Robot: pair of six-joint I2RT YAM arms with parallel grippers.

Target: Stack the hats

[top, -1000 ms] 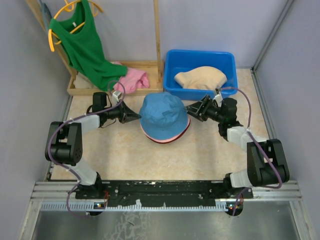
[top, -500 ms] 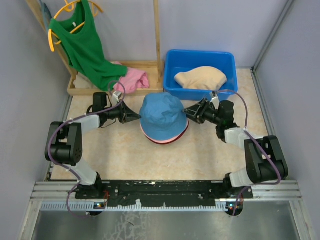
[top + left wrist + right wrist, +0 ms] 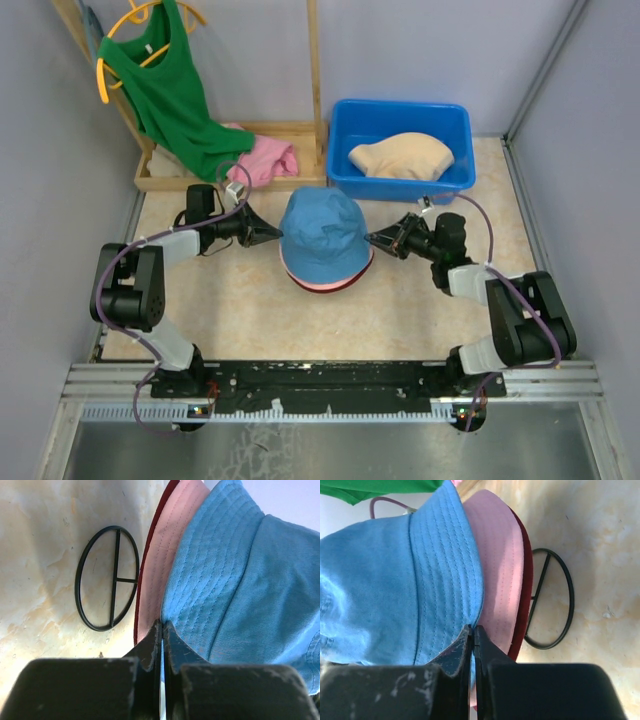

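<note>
Hats number four, one of each colour. Three of them sit stacked in the centre of the top view on the pale table (image 3: 220,300). The blue hat (image 3: 325,232) is on top, the pink hat (image 3: 500,570) is under it, and the dark red hat (image 3: 528,580) is at the bottom, showing only as a thin rim.

Two arms reach in from the lower corners of the frame to meet this stack. The left gripper (image 3: 277,236) touches the left edge of the blue hat's brim. In its wrist view the two fingers are pressed together, with a sliver of blue cloth pinched between them. The right gripper (image 3: 371,239) does the same at the right edge, fingers closed tight on the blue brim.

Each wrist view also shows one black wire ring (image 3: 107,577) with a crossbar, lying flat on the table just beside the dark red rim. I cannot tell whether it is the same ring in both views.

Farther back, at upper right, one blue bin (image 3: 400,108) holds the fourth hat, the beige hat (image 3: 400,155), apart from the stack.

At upper left stands one wooden rack (image 3: 315,70). One bright pink cloth (image 3: 265,160) lies on its base, and one green sleeveless shirt (image 3: 165,95) hangs from a yellow hanger (image 3: 125,22).
</note>
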